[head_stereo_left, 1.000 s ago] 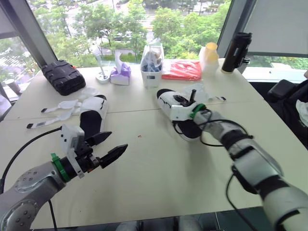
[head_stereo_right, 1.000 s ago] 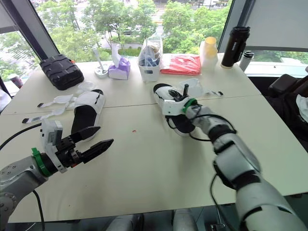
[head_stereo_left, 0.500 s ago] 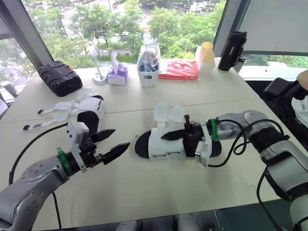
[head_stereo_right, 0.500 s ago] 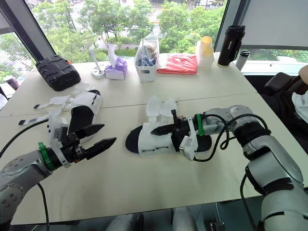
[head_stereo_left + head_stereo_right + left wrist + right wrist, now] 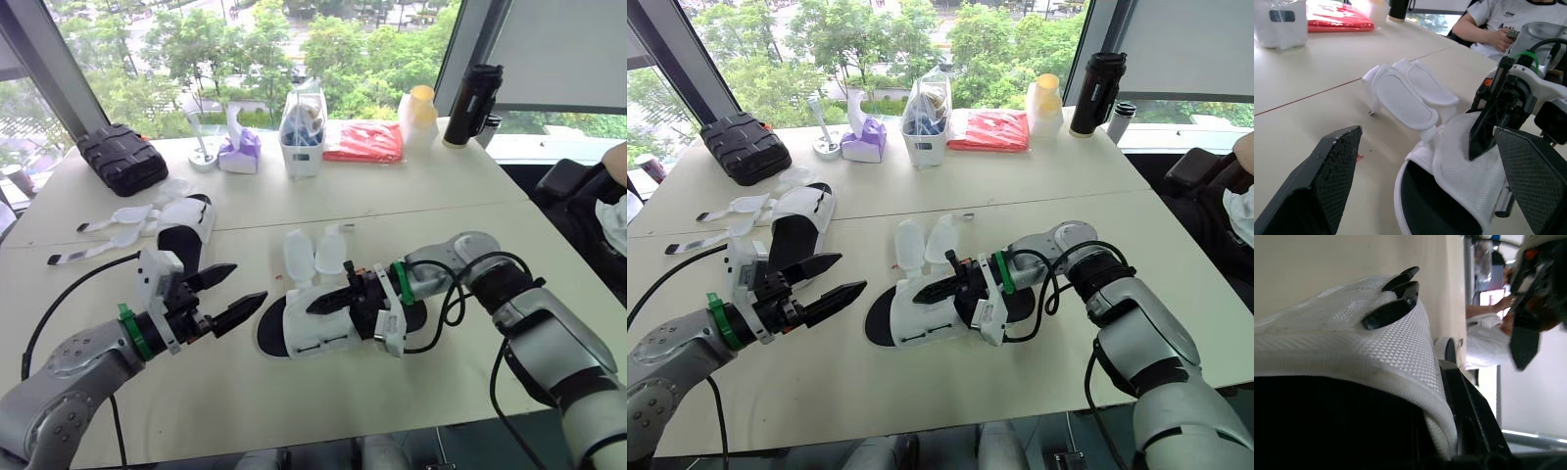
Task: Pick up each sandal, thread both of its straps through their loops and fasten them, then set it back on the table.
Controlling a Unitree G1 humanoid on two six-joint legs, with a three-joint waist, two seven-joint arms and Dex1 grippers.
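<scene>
Two sandals lie on the surface (image 5: 460, 211). At centre frame, the right tool (image 5: 942, 289) is clamped on the white upper of one sandal (image 5: 911, 323). Its sole rests on the surface and its straps (image 5: 315, 257) stand up unfastened just behind the upper. At lower left, the left tool (image 5: 247, 281) hovers just beside that sandal's left end, fingers spread apart and holding nothing. The other sandal (image 5: 188, 227) lies at middle left, apart from both tools, its loose straps (image 5: 118, 217) splayed flat toward the left edge.
</scene>
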